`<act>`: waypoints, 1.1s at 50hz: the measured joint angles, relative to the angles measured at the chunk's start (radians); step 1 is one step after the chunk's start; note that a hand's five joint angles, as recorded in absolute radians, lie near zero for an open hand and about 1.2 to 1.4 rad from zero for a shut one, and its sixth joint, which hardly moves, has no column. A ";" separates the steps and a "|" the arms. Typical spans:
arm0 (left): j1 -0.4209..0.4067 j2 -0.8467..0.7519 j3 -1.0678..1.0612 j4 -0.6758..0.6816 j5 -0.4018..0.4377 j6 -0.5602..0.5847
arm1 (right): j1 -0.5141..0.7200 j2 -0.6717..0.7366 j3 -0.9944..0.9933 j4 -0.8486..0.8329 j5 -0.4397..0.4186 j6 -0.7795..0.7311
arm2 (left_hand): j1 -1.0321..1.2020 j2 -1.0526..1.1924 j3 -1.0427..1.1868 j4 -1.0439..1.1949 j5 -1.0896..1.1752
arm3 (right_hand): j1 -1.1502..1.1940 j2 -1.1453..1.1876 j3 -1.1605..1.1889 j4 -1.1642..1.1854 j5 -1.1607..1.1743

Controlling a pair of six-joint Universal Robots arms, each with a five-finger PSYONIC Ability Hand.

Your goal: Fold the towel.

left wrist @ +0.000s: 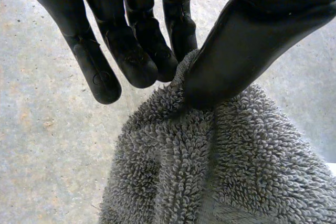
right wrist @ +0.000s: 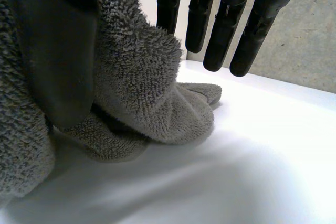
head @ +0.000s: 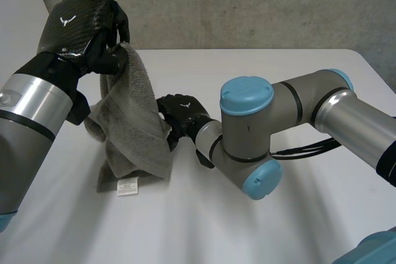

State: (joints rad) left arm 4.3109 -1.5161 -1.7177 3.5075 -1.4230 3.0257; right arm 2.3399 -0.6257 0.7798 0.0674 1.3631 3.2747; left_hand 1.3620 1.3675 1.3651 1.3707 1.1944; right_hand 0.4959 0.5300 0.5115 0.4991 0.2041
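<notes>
A grey towel hangs from my left hand, which is raised over the table's left side. Its lower part rests bunched on the white table, and a white label shows at the bottom edge. In the left wrist view the thumb and fingers pinch the towel's top edge. My right hand is low on the table against the towel's right edge. Its fingers are straight and clear of the cloth, while a fold of towel lies against the thumb.
My right arm's elbow with its light-blue caps reaches across the middle of the table. A grey concrete wall rises behind the table's far edge. Bare white tabletop lies in front of and right of the towel.
</notes>
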 measured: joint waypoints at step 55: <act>0.015 -0.002 0.013 0.000 -0.022 -0.018 | -0.060 -0.099 0.054 0.297 -0.014 0.024 | 0.000 0.018 0.022 0.021 0.002 | -0.241 -0.260 -0.244 -0.213 -0.126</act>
State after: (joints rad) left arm 4.3257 -1.5179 -1.7042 3.5080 -1.4450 3.0080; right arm 2.2795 -0.7245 0.8340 0.3642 1.3495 3.2982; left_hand 1.3621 1.3854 1.3875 1.3921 1.1965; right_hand 0.2548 0.2704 0.2673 0.2865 0.0783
